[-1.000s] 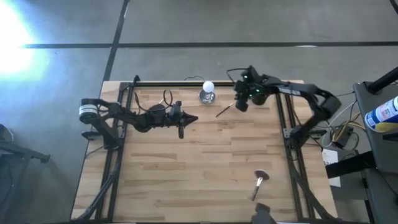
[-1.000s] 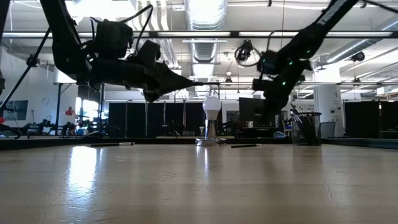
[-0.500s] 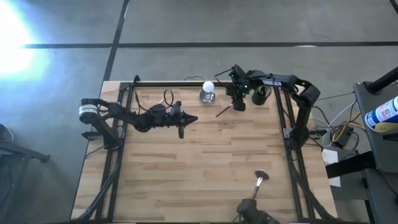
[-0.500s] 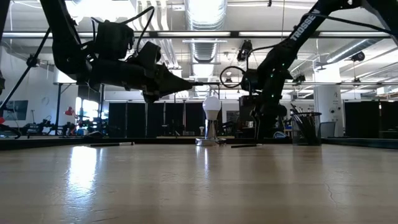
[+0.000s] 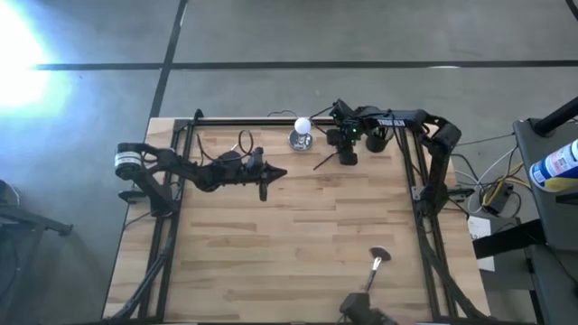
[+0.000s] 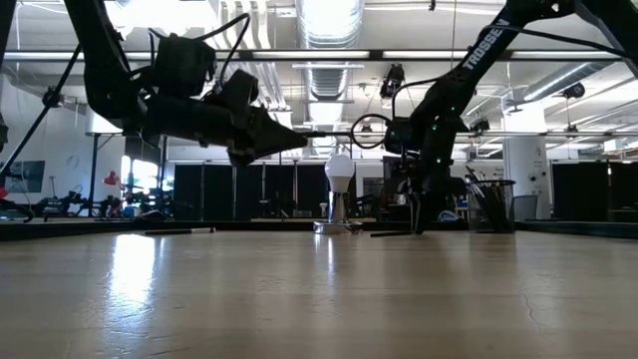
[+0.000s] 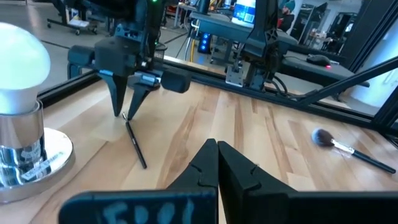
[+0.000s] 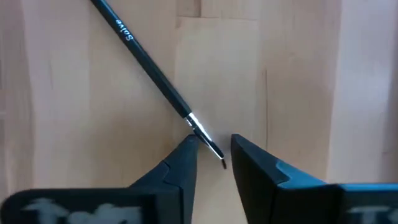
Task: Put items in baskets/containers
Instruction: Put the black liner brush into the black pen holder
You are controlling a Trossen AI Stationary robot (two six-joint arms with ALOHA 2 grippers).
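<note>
The black-handled brush (image 8: 155, 74) lies flat, its tip between my right end effector (image 8: 212, 158)'s part-open, empty fingers.

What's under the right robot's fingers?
A thin black brush lying on the wooden table; its tip sits between the right gripper fingers. Nothing else shows underneath.
</note>
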